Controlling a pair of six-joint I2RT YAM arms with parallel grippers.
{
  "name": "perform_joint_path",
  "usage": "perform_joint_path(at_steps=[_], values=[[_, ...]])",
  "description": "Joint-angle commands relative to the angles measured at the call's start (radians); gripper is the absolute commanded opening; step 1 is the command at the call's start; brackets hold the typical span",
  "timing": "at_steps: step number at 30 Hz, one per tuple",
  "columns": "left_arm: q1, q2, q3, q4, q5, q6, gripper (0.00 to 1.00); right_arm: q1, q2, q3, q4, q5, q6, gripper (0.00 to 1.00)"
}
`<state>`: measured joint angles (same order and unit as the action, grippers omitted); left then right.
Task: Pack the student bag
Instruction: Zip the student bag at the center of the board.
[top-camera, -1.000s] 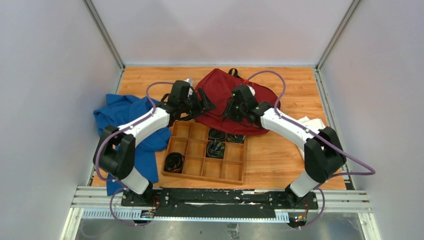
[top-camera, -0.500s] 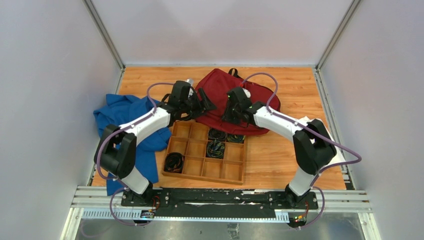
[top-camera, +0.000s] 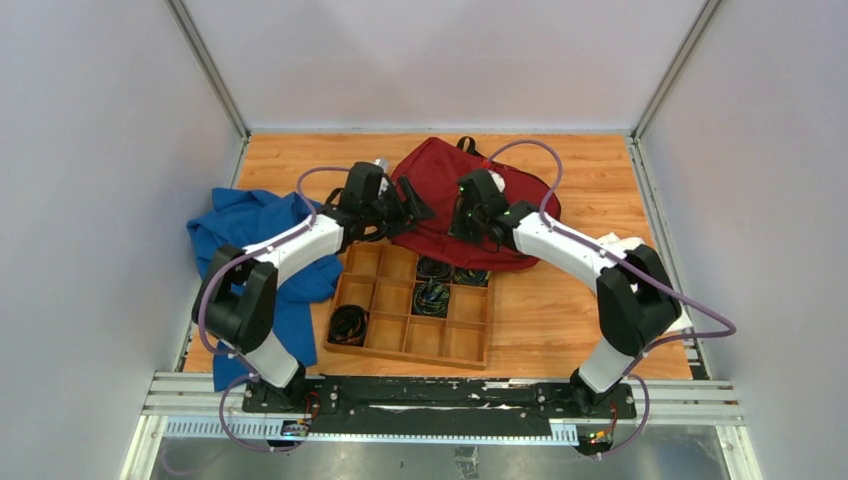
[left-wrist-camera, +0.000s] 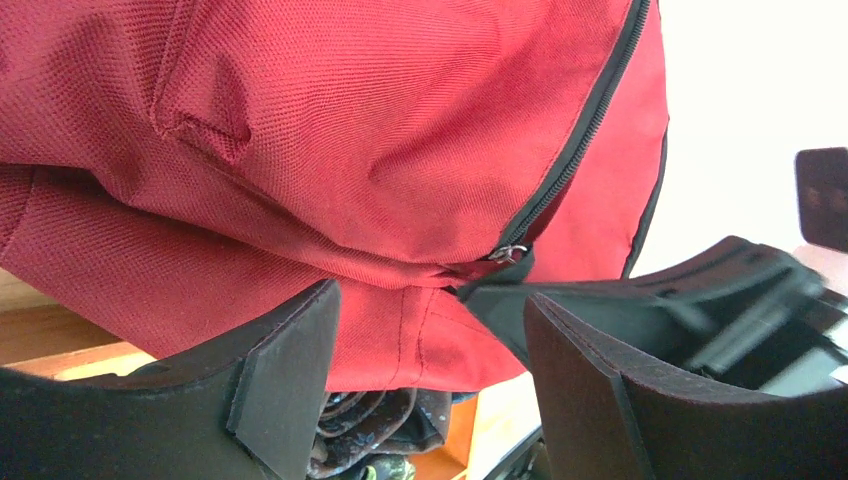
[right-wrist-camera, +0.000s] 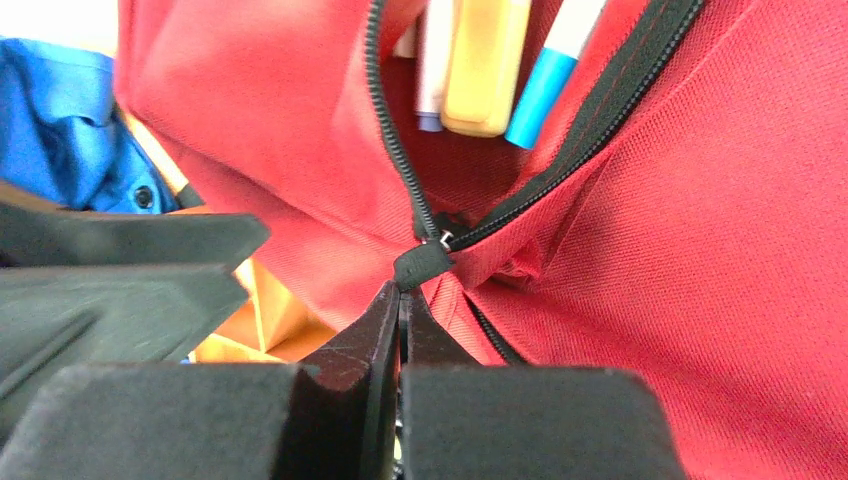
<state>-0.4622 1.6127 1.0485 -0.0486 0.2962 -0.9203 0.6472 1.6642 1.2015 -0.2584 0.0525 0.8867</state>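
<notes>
nearest us, the wooden tray (top-camera: 386, 333) lies just before the student bag (top-camera: 435, 175), which rests toward the table's (top-camera: 560, 310) far edge. our right gripper (right-wrist-camera: 402, 300) is pinched tight on the zipper pull (right-wrist-camera: 422, 265). our left gripper (left-wrist-camera: 430, 330) gapes wide, gripping nothing, at the bag's left edge. blue cloth (top-camera: 235, 235) crowds the left side, and bare wood shows to the right.

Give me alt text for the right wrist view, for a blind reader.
The right gripper pinches the black zipper pull of the red student bag. Above it the opening gapes, showing pens inside; a blue garment lies at far left.
</notes>
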Motion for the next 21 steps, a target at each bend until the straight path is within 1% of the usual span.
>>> perform_joint_path(at_steps=[1,7,13,17,19,21], values=[[-0.018,0.031,0.005,0.044,0.011,-0.024,0.73,-0.013,-0.072,0.010,-0.006,0.017,-0.024,0.00],[-0.025,0.057,0.017,0.044,0.011,-0.049,0.73,-0.022,-0.092,0.003,0.020,-0.012,-0.028,0.00],[-0.027,0.060,-0.032,0.139,-0.002,-0.135,0.71,-0.047,-0.121,0.007,0.028,0.005,-0.041,0.00],[-0.027,0.070,-0.018,0.140,-0.035,-0.141,0.67,-0.064,-0.116,0.024,0.025,-0.026,-0.062,0.00],[-0.027,0.089,0.003,0.141,-0.040,-0.140,0.63,-0.068,-0.116,0.030,0.026,-0.037,-0.071,0.00],[-0.027,0.110,0.024,0.141,-0.038,-0.142,0.58,-0.072,-0.113,0.037,0.025,-0.081,-0.078,0.00]])
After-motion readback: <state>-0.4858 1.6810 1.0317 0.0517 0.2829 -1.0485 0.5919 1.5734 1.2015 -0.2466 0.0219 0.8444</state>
